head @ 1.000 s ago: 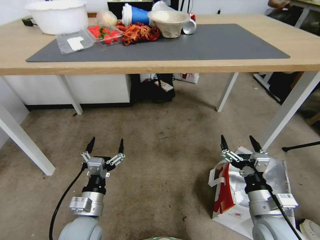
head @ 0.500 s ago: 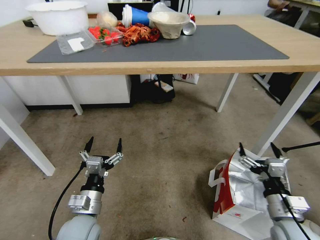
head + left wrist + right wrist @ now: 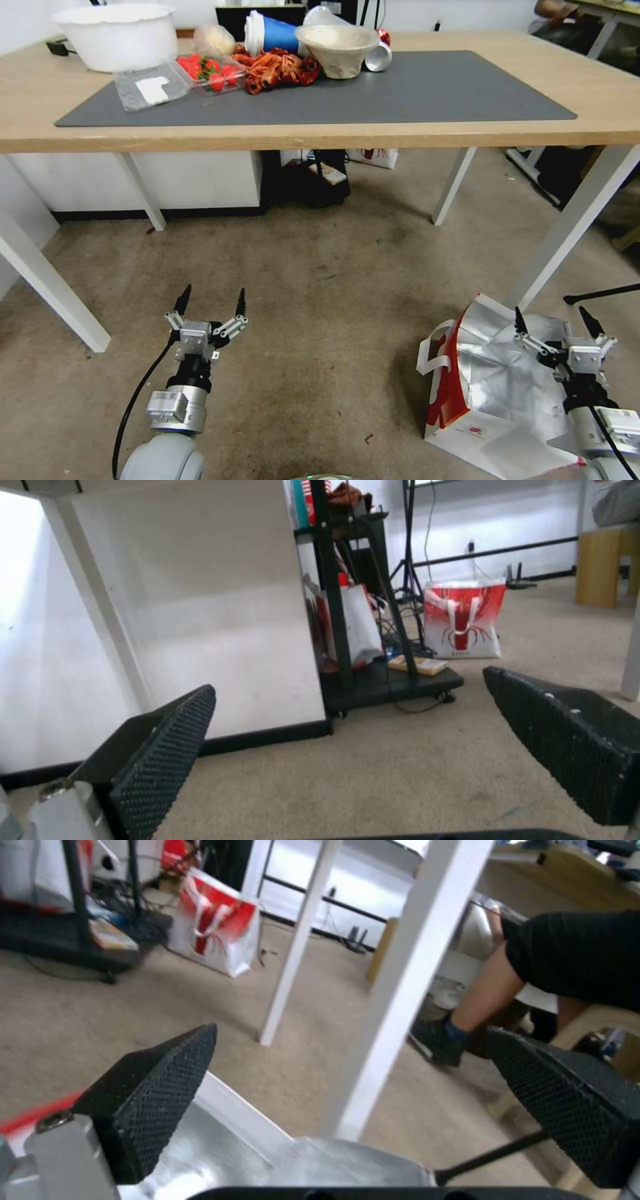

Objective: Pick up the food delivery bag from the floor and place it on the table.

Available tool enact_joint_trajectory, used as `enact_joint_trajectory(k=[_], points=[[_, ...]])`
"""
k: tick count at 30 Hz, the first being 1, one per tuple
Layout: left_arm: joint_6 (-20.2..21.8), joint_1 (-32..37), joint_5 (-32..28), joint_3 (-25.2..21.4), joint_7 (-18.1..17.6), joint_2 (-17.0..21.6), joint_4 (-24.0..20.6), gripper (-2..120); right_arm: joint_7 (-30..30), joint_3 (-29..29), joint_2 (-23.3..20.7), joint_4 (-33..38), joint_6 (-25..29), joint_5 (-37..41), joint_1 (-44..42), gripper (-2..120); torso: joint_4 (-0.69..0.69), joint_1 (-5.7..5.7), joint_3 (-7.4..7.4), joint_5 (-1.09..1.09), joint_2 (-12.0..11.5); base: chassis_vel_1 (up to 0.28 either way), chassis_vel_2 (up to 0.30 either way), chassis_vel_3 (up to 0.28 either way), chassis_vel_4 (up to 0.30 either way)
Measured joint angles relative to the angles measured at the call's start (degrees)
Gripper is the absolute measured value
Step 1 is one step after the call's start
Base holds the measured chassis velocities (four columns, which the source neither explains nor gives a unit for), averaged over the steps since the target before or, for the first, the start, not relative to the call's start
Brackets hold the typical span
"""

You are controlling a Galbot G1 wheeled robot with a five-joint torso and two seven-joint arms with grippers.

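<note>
in the head view the large white paper food delivery bag (image 3: 493,393) with red side panel and crumpled silver foil lining stands on the stained brownish-grey carpet floor (image 3: 320,300) beside the light-wood table's (image 3: 320,137) white leg, the right gripper (image 3: 552,321) spread wide above it and the left gripper (image 3: 212,301) wide open well apart from the bag, while the right wrist view shows the foil (image 3: 313,1160) just beneath the parted jaws.

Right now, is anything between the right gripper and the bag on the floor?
Nothing visible. The right gripper hangs open just above the bag's foil-lined mouth, with no object between them. The left gripper is open over bare carpet, off to the side.
</note>
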Motion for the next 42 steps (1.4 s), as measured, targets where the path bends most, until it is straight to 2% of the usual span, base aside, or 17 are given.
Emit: enact_joint_trajectory(k=[19, 30, 32, 37, 40, 42], points=[[0.19, -0.49, -0.04, 1.01, 0.47, -1.01, 1.33, 100, 0.83, 1.17, -3.83, -13.35, -0.93, 0.38, 5.39, 100, 0.01, 0.00, 0.00, 0.01, 0.05, 0.000, 0.000, 0.000, 0.000], [-0.41, 0.17, 0.43, 0.88, 0.26, -1.48, 1.30, 100, 0.93, 0.54, -4.86, -17.04, -1.58, 0.37, 7.85, 97, 0.01, 0.01, 0.00, 0.00, 0.06, 0.000, 0.000, 0.000, 0.000], [-0.76, 0.48, 1.02, 0.88, 0.20, -1.74, 1.26, 100, 0.70, 0.45, -4.89, -18.53, -1.82, -0.26, 8.82, 88, 0.01, 0.01, 0.00, 0.00, 0.06, 0.000, 0.000, 0.000, 0.000], [-0.92, 0.72, 1.18, 0.74, 0.08, -1.86, 1.02, 100, 0.61, 0.16, -4.98, -20.32, -2.16, -0.71, 9.64, 86, 0.01, 0.01, 0.00, 0.00, 0.07, 0.000, 0.000, 0.000, 0.000], [-0.94, 0.74, 1.19, 0.70, 0.03, -1.86, 0.99, 100, 0.66, 0.08, -5.08, -20.73, -2.73, -0.50, 9.82, 79, 0.01, 0.01, 0.00, 0.00, 0.07, 0.000, 0.000, 0.000, 0.000], [-0.96, 0.75, 1.19, 0.70, -0.05, -1.88, 0.94, 100, 0.67, -0.17, -5.25, -20.76, -4.10, 1.04, 9.74, 69, 0.01, 0.01, 0.00, 0.00, 0.07, 0.000, 0.000, 0.000, 0.000]])
